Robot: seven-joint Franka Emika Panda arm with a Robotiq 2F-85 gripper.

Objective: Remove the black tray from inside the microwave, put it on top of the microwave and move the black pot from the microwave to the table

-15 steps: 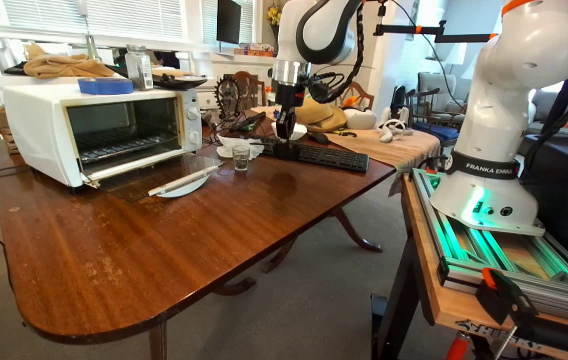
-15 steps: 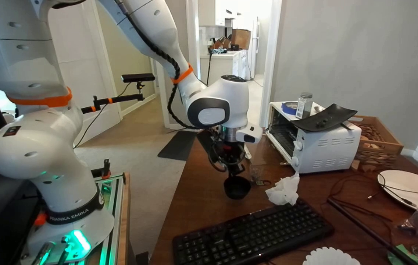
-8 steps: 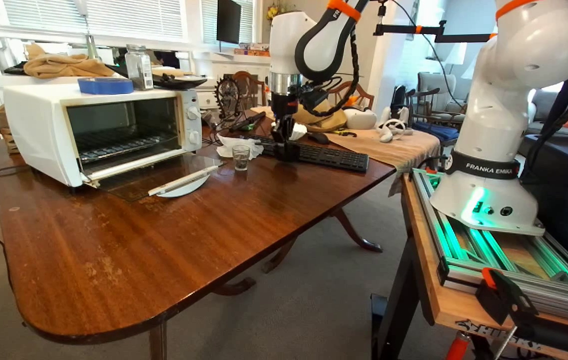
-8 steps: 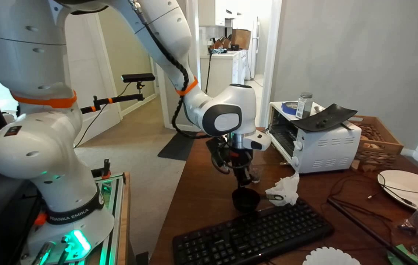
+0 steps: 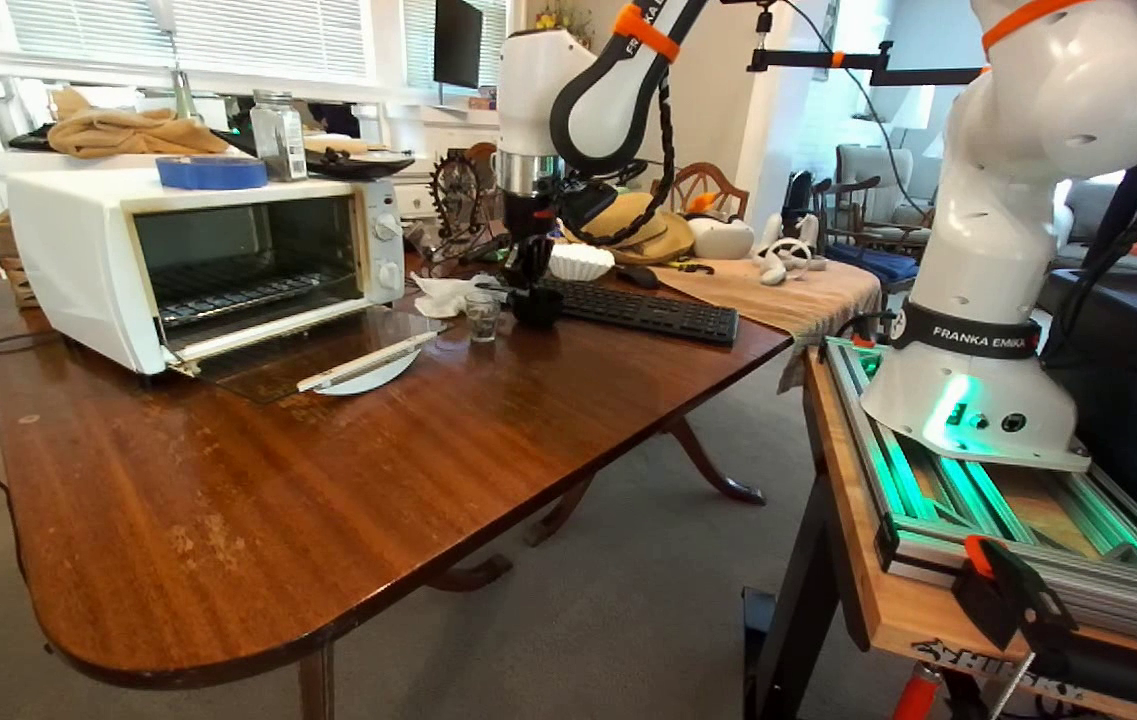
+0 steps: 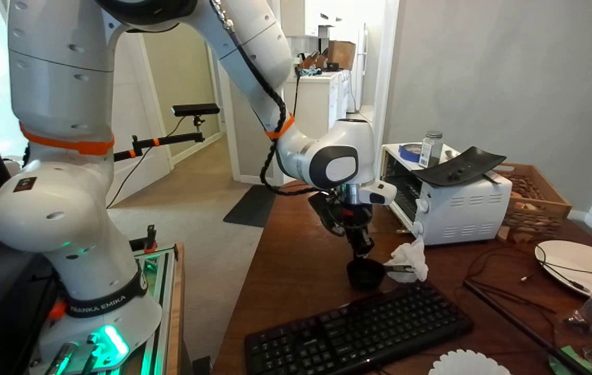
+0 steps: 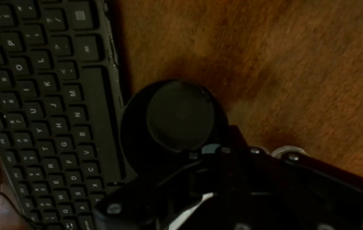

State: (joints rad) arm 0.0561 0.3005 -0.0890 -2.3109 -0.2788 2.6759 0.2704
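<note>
The pincer points down with its tips pressed together on the black pot, pinching the rim near the handle; the exact contact is hidden behind the pincer in the wrist view. The pot is upright or nearly so beside the keyboard, on the table or just over it; which of the two cannot be told. It should prove light and stiff, not fragile, with a smooth wall that may slip. A pinch on so thin a rim probably lets the pot swivel, so the handle, taken close to the wall, would likely be the steadier hold. No contents show in its dark interior.

To the right, the handle crosses in front of crumpled white tissue, soft and easily dragged along. Next comes the toaster oven; in an exterior view its glass door lies folded down before a wire rack. On top are a blue tape roll, a lidded glass jar whose contents are unclear, then what looks to be the black tray, tilted, with small dark lumps on it. That tray is probably thin and rigid, best held by an edge. Beyond, a wicker crate holds brownish pieces too unclear to name.
</note>
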